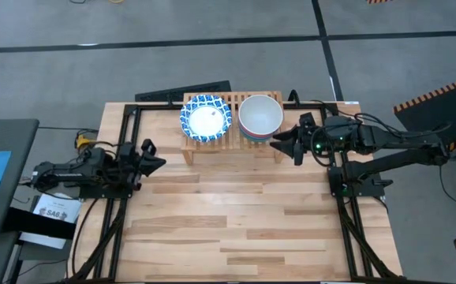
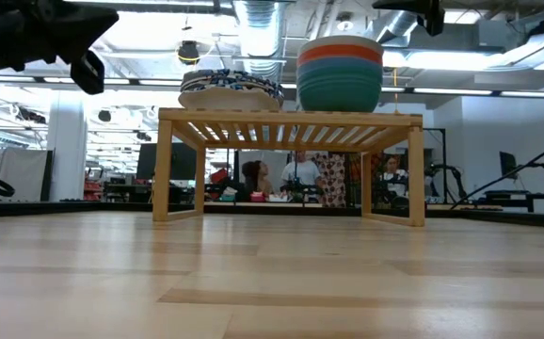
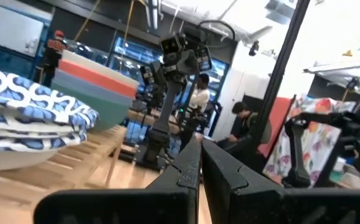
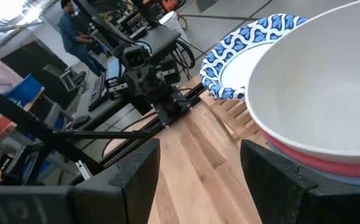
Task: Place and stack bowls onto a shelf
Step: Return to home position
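Note:
The light-wood shelf (image 1: 232, 146) stands at the table's far middle. On its left half rests a stack of blue-and-white patterned bowls (image 1: 205, 118), also in the low view (image 2: 232, 91). On its right half rests a stack of plain bowls with the white one on top (image 1: 260, 116); red, blue and green ones show beneath it (image 2: 340, 73). My right gripper (image 1: 279, 145) is open and empty just right of the plain stack (image 4: 317, 118). My left gripper (image 1: 158, 163) is shut and empty at the table's left edge.
The plank tabletop (image 1: 236, 229) stretches in front of the shelf. Dark frame rails (image 1: 110, 213) run along the left and right sides. A black object (image 1: 185, 93) lies behind the shelf. People show in the room beyond the table (image 2: 300, 174).

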`<state>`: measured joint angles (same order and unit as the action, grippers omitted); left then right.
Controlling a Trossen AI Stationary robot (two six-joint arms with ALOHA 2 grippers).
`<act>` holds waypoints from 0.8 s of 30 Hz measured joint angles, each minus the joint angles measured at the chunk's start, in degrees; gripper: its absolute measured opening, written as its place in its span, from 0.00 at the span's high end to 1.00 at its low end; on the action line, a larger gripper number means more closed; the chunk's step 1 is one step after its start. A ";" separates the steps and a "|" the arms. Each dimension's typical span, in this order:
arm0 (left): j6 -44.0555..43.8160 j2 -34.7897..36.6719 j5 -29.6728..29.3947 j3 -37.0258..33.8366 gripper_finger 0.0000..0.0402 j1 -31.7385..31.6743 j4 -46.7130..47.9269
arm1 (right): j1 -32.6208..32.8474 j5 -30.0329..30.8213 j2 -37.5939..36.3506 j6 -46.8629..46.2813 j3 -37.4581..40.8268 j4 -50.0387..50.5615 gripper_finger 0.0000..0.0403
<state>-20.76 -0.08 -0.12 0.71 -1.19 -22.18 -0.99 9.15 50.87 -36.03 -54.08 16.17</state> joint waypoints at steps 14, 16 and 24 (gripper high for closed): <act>-4.55 -0.39 1.18 -0.02 1.00 -0.02 7.73 | -0.04 -5.02 -0.64 -1.04 0.00 6.29 0.40; -4.56 -0.39 1.18 -0.02 1.00 -0.02 10.92 | 0.53 -5.02 -1.24 0.11 -0.02 10.01 0.44; -4.53 -1.42 -0.97 0.09 1.00 0.00 21.54 | 2.51 -6.31 -12.70 5.91 8.82 11.41 0.93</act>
<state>-25.29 -1.50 -1.08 0.80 -1.19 -0.65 1.52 2.84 38.17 -30.12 -45.26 27.58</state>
